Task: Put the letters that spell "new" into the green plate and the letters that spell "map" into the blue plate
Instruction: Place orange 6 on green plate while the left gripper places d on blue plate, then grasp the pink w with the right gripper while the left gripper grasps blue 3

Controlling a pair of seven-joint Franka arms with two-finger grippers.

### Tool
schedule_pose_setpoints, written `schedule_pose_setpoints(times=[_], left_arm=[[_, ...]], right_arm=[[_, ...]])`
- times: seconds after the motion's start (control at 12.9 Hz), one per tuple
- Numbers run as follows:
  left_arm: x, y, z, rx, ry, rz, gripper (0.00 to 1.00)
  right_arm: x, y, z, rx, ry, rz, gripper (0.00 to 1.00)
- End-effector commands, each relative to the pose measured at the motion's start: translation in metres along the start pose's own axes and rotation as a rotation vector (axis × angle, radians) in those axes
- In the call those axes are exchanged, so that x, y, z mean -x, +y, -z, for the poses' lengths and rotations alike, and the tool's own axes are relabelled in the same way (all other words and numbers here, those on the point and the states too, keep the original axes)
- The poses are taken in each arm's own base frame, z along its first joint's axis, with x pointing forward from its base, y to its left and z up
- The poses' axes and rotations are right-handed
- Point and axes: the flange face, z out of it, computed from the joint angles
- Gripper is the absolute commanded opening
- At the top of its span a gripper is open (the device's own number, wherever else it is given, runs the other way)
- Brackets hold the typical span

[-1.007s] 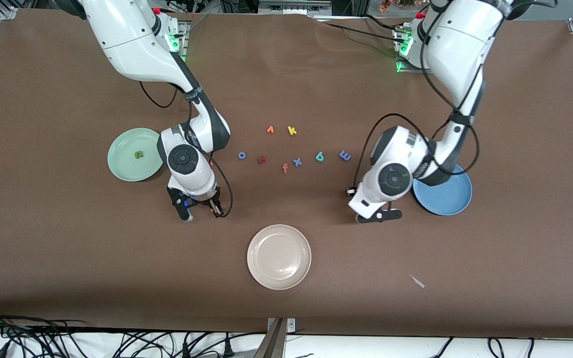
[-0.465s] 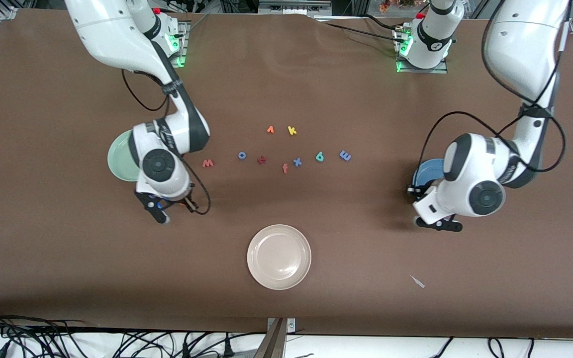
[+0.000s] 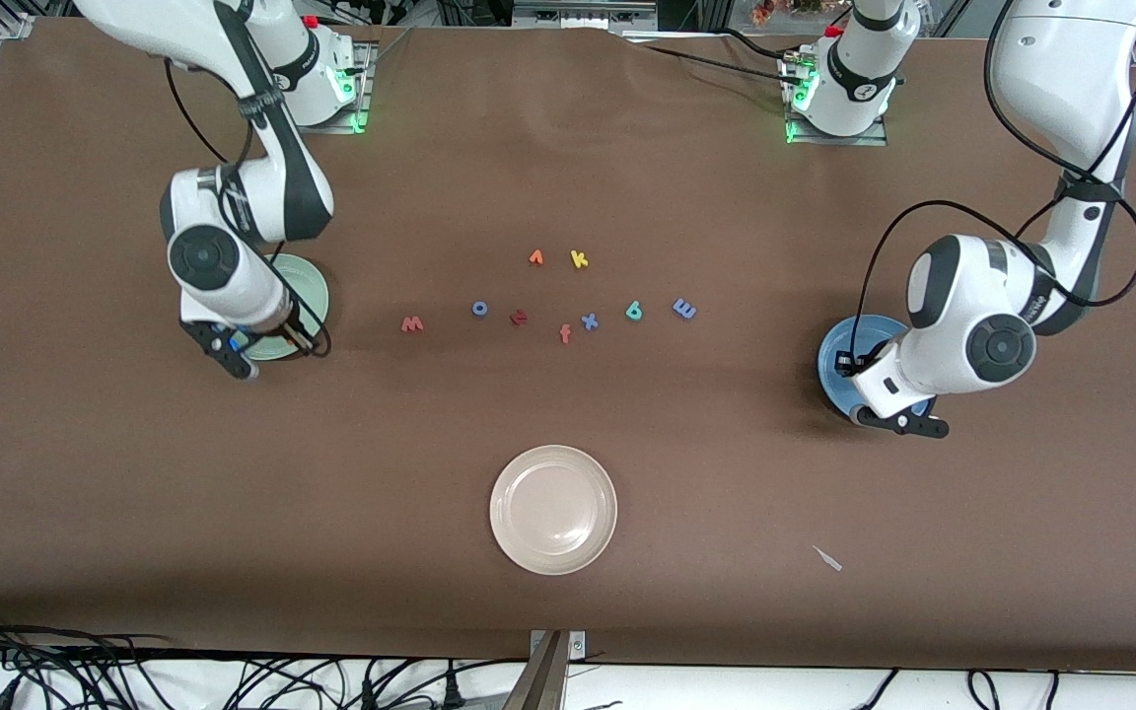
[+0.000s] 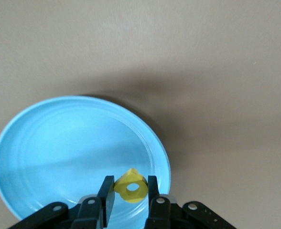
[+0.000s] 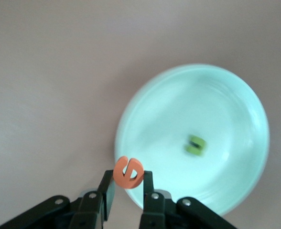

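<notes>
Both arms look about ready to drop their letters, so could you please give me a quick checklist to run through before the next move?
1. Right gripper shut on the orange e: ok.
2. The e over the green plate: not ok, it hangs at the rim's edge.
3. Green n already in the green plate: ok.
4. Left gripper shut on the yellow a: ok.
5. The a over the blue plate: ok, inside the rim.
6. Letters left on the table: not ok, nine still wait.
</notes>
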Motion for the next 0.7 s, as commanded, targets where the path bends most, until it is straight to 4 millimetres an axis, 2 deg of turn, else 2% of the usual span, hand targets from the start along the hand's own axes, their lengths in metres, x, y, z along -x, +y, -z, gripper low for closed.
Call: schedule_pose_setpoints(times=[0.0,0.08,0.15,0.23,0.31,0.46,0.54,0.62], left_arm=[[0.016,-0.003,-0.023,-0.066,0.004,-0.073,0.17],[0.016,-0.003,-0.026,-0.068,0.000,-0.075,0.43],[0.015,-0.002,-0.024,-0.069,-0.002,-0.077,0.92],[0.014,-0.002,-0.021,-0.069,0.001,-0.072,1.00],[0.014,-0.001,-0.017,-0.070,0.003,-0.067,1.00],[0.015,0.001,-0.017,-0.048,0.001,-0.028,1.00],[0.017,0.007,-0.016,-0.009,0.002,0.038,1.00],[0.020,0.028,-0.012,0.015,0.005,0.069,1.00]], right_arm=[[0.022,0.041,-0.004,-0.015,-0.029,0.019,0.24],[0.020,0.044,-0.007,-0.009,-0.032,0.017,0.40],[0.018,0.044,-0.008,-0.007,-0.032,0.025,0.67],[0.018,0.043,-0.006,-0.012,-0.029,0.026,0.92],[0.016,0.043,-0.002,-0.020,-0.024,0.025,0.98],[0.016,0.037,0.009,-0.040,-0.012,0.016,0.98],[0.026,0.025,0.015,-0.053,-0.009,0.025,0.98],[0.037,0.014,0.018,-0.065,-0.002,0.019,0.98]])
